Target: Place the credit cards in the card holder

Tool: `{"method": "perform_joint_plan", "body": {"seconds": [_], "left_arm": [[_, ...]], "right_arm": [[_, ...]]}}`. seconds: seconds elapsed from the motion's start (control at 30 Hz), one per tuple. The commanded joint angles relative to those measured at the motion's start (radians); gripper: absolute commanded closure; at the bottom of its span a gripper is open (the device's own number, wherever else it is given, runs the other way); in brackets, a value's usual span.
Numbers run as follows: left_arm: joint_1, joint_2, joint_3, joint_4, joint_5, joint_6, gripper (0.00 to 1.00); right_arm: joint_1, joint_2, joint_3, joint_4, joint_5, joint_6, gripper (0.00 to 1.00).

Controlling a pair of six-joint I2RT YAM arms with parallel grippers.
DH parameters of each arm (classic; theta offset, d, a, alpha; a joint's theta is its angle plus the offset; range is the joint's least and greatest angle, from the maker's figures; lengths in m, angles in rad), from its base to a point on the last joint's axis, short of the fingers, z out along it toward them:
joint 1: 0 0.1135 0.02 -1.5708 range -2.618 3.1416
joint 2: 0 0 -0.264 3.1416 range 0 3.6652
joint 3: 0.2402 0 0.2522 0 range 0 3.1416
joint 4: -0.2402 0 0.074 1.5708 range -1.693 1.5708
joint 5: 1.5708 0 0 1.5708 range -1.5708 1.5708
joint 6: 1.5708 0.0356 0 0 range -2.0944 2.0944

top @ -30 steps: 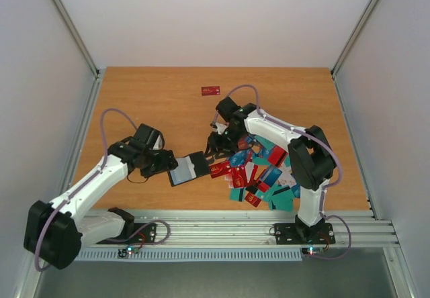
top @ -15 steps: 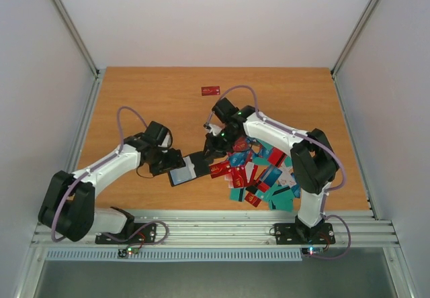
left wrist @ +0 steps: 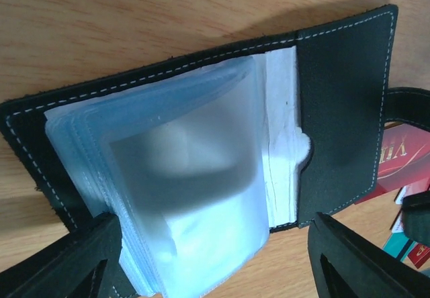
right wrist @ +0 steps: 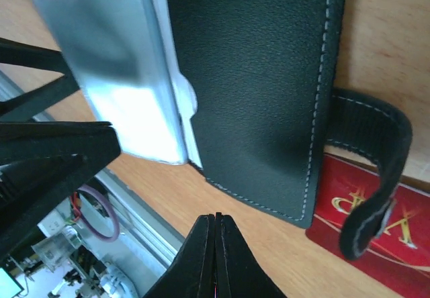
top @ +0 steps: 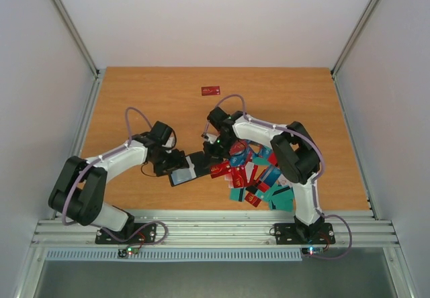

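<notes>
1. the card holder point(top: 190, 168) lies open on the table, black cover flat and clear sleeves point(left wrist: 195, 177) fanned up; no card shows in the front sleeve.
2. its strap point(right wrist: 376, 177) lies across a red card point(right wrist: 376, 234) just right of the holder, at the edge of the heap of credit cards point(top: 259, 174).
3. the left gripper point(left wrist: 215, 258) is released, jaws spread over the sleeves at the holder's near edge.
4. the right gripper point(right wrist: 216, 227) is clenched at the holder's right edge, with nothing clearly between its tips.
5. step, as i judge it: readying the holder. next, the right claw must open, lift one card from the heap and slide it into a sleeve while the left steadies the holder.
6. against a second ago: the right claw has closed, the left arm has drawn in nearer the holder, and the holder has stayed put.
</notes>
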Motion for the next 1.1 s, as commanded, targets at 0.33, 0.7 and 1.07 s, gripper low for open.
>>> {"method": "perform_joint_plan", "body": {"seconds": [0.33, 0.7, 1.07], "left_arm": [[0.006, 0.052, 0.083, 0.050, 0.063, 0.015, 0.24], [0.006, 0.073, 0.096, 0.117, 0.160, 0.024, 0.28], [0.006, 0.105, 0.135, 0.169, 0.235, 0.001, 0.38]], "right_arm": [[0.005, 0.091, 0.015, -0.042, 0.055, -0.076, 0.99], [0.005, 0.131, 0.018, -0.019, 0.032, -0.061, 0.99], [0.004, 0.174, 0.029, 0.067, -0.037, 0.012, 0.99]]}}
